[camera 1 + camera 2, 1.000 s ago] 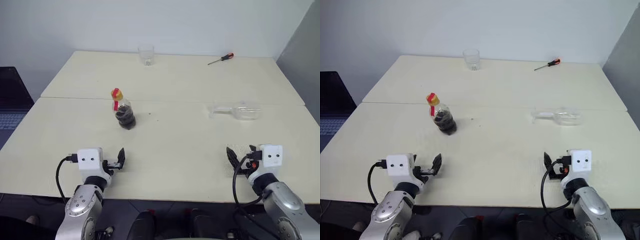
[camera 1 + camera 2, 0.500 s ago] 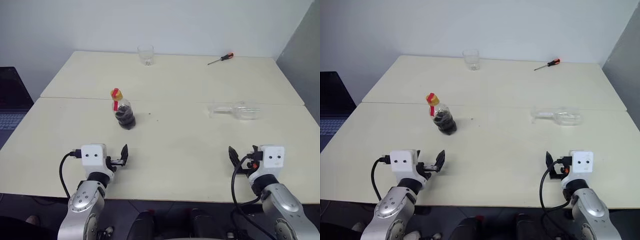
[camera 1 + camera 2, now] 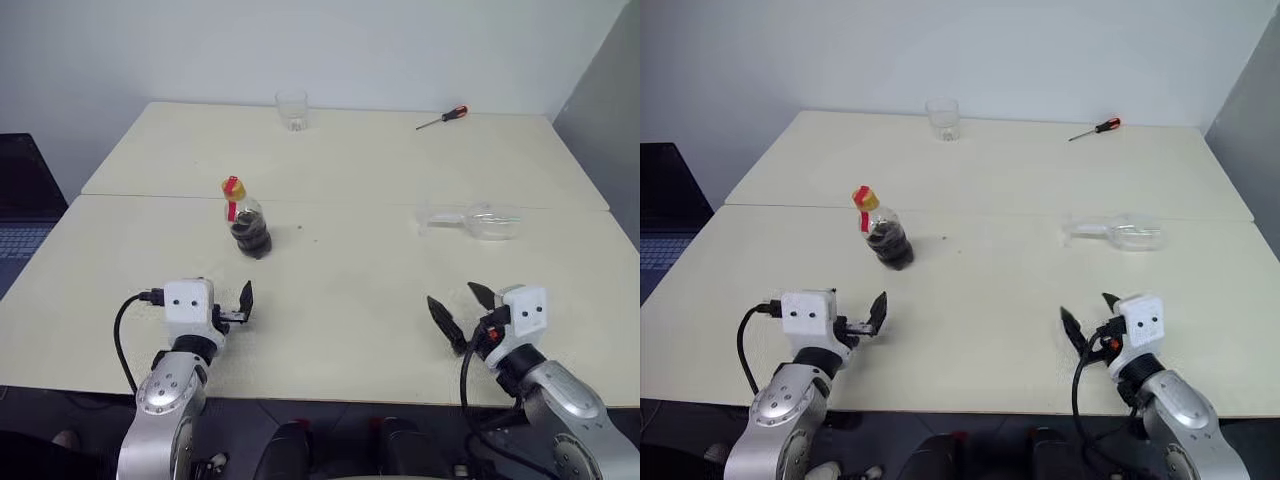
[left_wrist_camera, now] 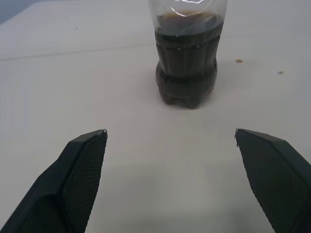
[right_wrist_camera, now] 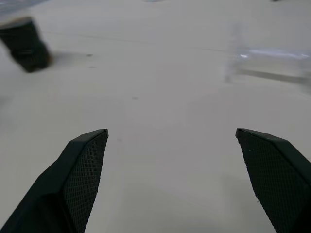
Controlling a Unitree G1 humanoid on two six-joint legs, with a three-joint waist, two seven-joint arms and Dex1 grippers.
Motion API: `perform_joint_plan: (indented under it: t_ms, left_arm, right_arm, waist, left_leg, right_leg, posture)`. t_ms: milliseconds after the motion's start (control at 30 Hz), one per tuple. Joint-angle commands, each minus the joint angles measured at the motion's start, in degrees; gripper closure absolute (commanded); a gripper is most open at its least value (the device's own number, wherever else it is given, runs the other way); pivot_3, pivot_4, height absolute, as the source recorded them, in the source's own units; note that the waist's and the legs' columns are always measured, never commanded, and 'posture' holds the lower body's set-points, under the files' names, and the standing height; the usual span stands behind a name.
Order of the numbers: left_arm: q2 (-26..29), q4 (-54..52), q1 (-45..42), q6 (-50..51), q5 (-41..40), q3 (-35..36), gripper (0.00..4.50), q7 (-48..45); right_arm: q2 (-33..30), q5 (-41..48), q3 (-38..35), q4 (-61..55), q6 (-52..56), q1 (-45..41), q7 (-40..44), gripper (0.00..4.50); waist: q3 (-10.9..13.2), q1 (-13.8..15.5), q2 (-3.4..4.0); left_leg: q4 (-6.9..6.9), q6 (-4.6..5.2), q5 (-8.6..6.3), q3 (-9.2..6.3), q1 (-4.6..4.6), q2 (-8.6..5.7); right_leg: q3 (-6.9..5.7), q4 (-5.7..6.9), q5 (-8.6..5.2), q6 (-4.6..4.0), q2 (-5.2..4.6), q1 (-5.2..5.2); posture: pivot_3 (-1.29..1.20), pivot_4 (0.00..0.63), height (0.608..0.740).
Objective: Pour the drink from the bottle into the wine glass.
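Bottle (image 3: pixel 245 222): upright on table (image 3: pixel 340 300), part full of dark drink (image 4: pixel 187 63), straight ahead of left gripper (image 3: pixel 245 303), apart from it. Left gripper: jaws spread wide, empty. Wine glass (image 3: pixel 480 221): lying on its side, well beyond right gripper (image 3: pixel 461 311). Right gripper: fingers wide apart, empty, angled toward bottle side.

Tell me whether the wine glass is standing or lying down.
Lying down: the wine glass rests on its side on the table, foot toward the bottle side.
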Motion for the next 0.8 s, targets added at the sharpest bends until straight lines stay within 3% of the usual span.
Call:
perform_joint_plan:
  t_ms: [33, 300, 800]
  left_arm:
    - [0.1, 5.3, -4.5, -4.3, 1.2, 0.8, 0.02, 0.5]
    - [-0.8, 15.9, -14.4, -10.9, 2.5, -0.1, 0.02, 1.3]
    - [-1.3, 27.0, -23.9, -14.0, 0.1, -0.4, 0.02, -2.8]
  right_arm:
    - [-2.8, 4.8, 0.0, -1.9, -2.8, -1.9, 7.5, 0.00]
    - [-3.9, 7.0, 0.6, 1.4, -2.0, -9.8, 9.0, 0.00]
    - [-3.9, 9.4, 1.8, 0.7, 0.5, -13.8, 7.0, 0.00]
  waist:
    - [0.0, 0.0, -0.02]
    - [0.0, 0.0, -0.05]
    - [0.0, 0.0, -0.06]
  left_leg:
    - [0.00, 0.00, 0.00, 0.00, 0.00, -0.01]
    - [-0.01, 0.00, 0.00, 0.00, -0.01, -0.01]
    - [0.02, 0.00, 0.00, -0.01, -0.01, -0.03]
  right_leg:
    - [-0.03, 0.00, 0.00, 0.00, 0.00, 0.00]
    - [-0.06, 0.02, 0.16, -0.25, 0.00, 0.00]
    - [-0.11, 0.04, 0.20, -0.22, -0.01, -0.01]
  posture:
    - [0.00, 0.150, 0.740]
    - [0.00, 0.150, 0.740]
    - [0.00, 0.150, 0.740]
